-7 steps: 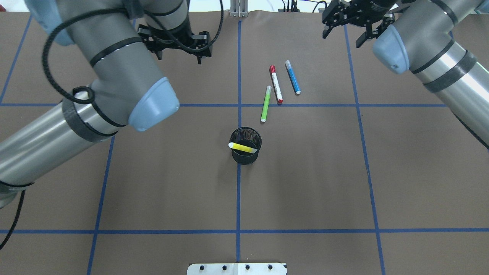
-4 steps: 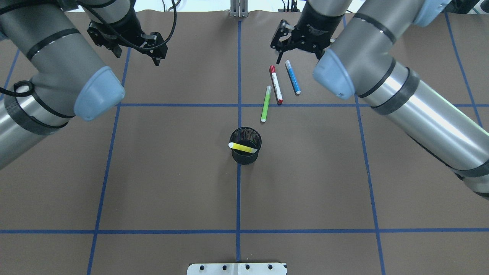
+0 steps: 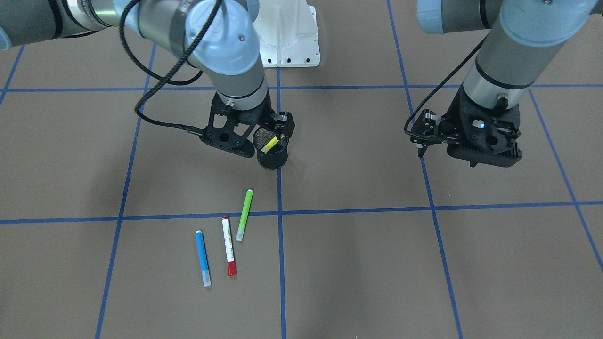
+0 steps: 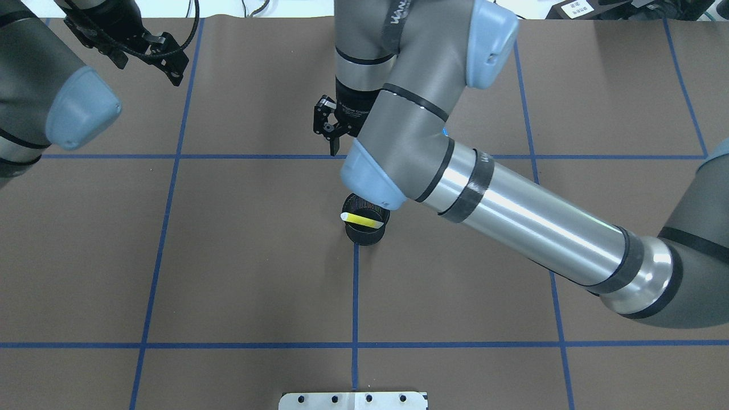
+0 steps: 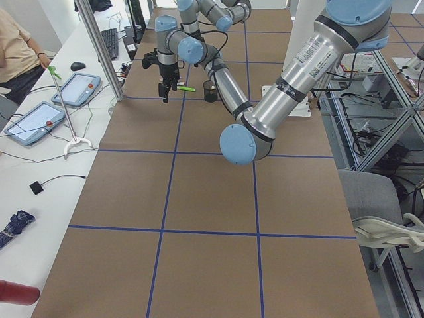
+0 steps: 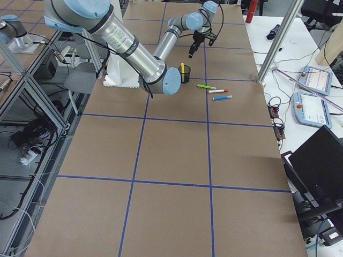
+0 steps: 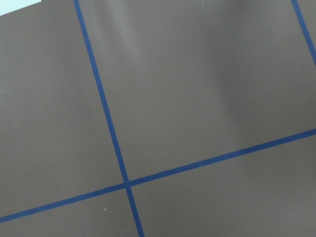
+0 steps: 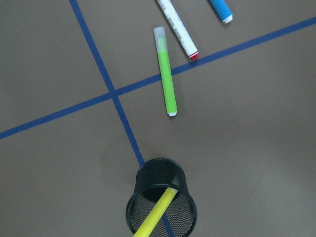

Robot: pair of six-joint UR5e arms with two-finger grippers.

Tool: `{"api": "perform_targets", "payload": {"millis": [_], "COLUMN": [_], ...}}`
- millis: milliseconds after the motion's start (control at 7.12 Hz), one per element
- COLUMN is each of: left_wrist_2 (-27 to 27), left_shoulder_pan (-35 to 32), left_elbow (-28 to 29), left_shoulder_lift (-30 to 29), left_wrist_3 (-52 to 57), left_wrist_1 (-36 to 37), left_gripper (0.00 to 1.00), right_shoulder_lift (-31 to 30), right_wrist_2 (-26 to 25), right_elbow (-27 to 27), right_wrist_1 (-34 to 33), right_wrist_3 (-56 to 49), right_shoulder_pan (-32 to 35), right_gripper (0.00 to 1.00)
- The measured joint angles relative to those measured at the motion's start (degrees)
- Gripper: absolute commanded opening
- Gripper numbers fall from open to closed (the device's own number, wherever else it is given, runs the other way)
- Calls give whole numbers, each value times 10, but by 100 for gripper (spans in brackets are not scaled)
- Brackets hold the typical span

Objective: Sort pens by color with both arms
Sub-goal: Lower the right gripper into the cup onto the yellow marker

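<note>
Now, no pen has stirred: the yellow pen (image 3: pixel 270 143) leans in the black mesh cup (image 3: pixel 272 159), and the green pen (image 3: pixel 244 214), red-capped pen (image 3: pixel 229 249) and blue pen (image 3: pixel 202 256) lie near it, none touching. What moved: your right gripper (image 4: pixel 330 128) has swung in from its far corner to hang by the mesh cup, spread open and empty. The left gripper (image 4: pixel 149 65) has drawn back leftward, also spread. I judge a reach for the next pen. Print on the red-capped pen and lettering on the right arm's (image 4: pixel 512 222) band (image 4: pixel 398 20) are too small to read.
</note>
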Motion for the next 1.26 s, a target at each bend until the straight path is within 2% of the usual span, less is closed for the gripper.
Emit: {"api": "perform_targets", "payload": {"millis": [140,281,421,561,702,982,1123,1263], "left_wrist_2": [-1,-1,-1,-1,-2,-4,-4,-4], "left_shoulder_pan": [-1,-2,-2,-2,-2,-2,-2,-2], "left_elbow": [-8,-14,-17,-21,-25,-30,-30,-30], "left_shoulder_lift": [4,8,10,11,11,12,12,12], "left_wrist_3": [2,3,3,3,3,3,3,3], "left_wrist_1": [0,0,0,0,0,-1,-1,-1], "left_gripper": [99,99,99,99,99,99,99,99], "right_shoulder_lift": [12,16,18,18,18,17,16,16], "right_wrist_2": [-2,-3,-3,-4,-4,-4,-5,-8], "right_elbow": [-25,-46,-62,-70,-74,-76,-77,-79], "right_wrist_1": [-1,-1,-1,-2,-3,-3,-3,-3], "right_wrist_3": [7,8,8,9,10,13,14,14], "right_shoulder_pan": [-12,-21,-28,-33,-40,-51,-56,-59], "right_gripper": [93,83,77,77,71,69,61,62]}}
